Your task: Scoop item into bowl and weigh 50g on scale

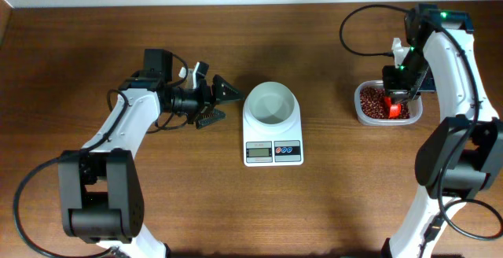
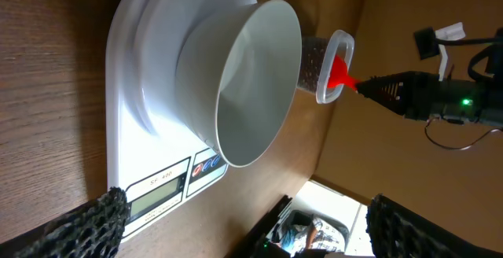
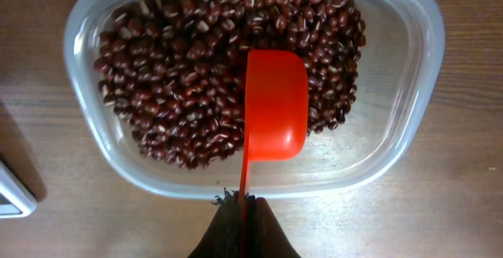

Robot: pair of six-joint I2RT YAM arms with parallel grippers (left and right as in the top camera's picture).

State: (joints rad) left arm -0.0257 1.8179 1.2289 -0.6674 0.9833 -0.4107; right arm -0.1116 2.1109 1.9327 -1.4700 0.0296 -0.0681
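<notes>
Left gripper (image 1: 222, 103): I see the jaws spread to their widest, holding nothing; black pads with a meshed texture; just left of the scale (image 1: 273, 152).
Right gripper (image 3: 240, 203): I read it as pinched tight on the thin handle of the scoop (image 3: 275, 105), above the container (image 3: 424, 69).
Scoop: red plastic, smooth, rounded cup; it sits inside the container among the beans (image 3: 173, 93).
Beans: small, glossy, dark red-brown, in a loose heap filling most of the container.
Container: clear plastic, rounded rectangle, on the wood-grain table (image 1: 196, 203), right of the scale and apart from it.
Bowl (image 1: 271, 103): white, round, smooth; on the scale's platform.
Scale: white, rectangular, grey display at its front edge.
</notes>
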